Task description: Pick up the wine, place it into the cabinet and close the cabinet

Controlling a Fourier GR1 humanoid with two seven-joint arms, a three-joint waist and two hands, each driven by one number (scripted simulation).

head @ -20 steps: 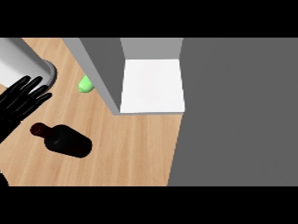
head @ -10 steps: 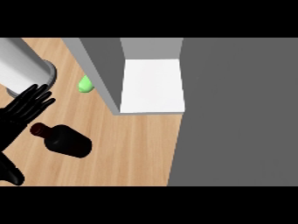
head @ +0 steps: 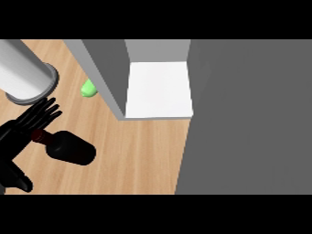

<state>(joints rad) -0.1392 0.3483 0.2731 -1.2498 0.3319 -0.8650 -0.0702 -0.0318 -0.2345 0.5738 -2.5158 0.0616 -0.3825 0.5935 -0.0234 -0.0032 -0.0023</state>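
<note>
The wine bottle [head: 70, 147] is dark and stands upright on the wooden counter [head: 138, 155]. My left hand [head: 13, 137] comes in from the lower left and is beside the neck and cap, fingers [head: 42, 113] straight and spread toward the upper right, thumb [head: 18, 182] low and apart. The fingers are not curled round the bottle. The cabinet [head: 158, 89] stands open at top centre, showing a white floor inside, with a grey side wall [head: 104, 73] to its left. My right hand shows nowhere.
A pale grey cylinder [head: 19, 73] stands at the upper left, just beyond my fingertips. A small green object [head: 88, 88] lies against the cabinet's side wall. A wide dark grey panel [head: 253, 119] fills the right of the view.
My left hand has slid down and toward the bottle, from beside the cylinder to beside the bottle's neck. The bottle has not moved.
</note>
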